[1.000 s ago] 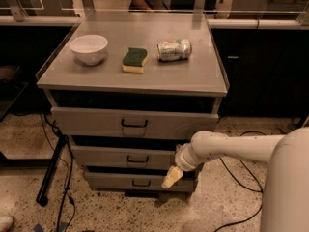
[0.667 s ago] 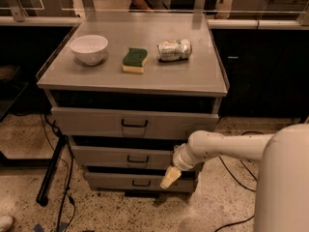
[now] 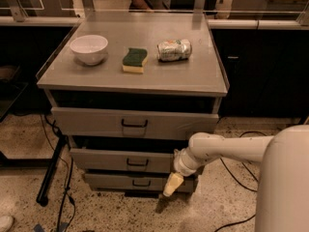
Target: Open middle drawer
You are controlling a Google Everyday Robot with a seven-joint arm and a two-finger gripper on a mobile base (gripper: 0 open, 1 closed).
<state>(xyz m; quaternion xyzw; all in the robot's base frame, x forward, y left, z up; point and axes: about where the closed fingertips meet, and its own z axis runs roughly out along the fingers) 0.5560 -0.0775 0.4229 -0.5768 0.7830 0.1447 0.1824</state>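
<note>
The middle drawer (image 3: 101, 159) is the grey medium-height front with a small black loop handle (image 3: 137, 163), second of three in the grey cabinet. A dark gap shows above its front. My gripper (image 3: 172, 184) hangs from the white arm (image 3: 222, 150), cream tip pointing down. It is at the right end of the drawer stack, just below the middle drawer's right end and in front of the bottom drawer (image 3: 111, 181). It is well right of the middle drawer's handle and holds nothing that I can see.
The taller top drawer (image 3: 91, 122) has a bigger handle. On the cabinet top (image 3: 145, 83) stand a white bowl (image 3: 89, 48), a green-and-yellow sponge (image 3: 134, 60) and a crushed can (image 3: 174, 50). Black cables (image 3: 65, 197) and a stand leg lie on the floor at left. My white body fills the lower right.
My gripper has sunk a little and the arm has edged slightly left. The middle drawer has slid out a little; the other drawers and the things on top have not moved.
</note>
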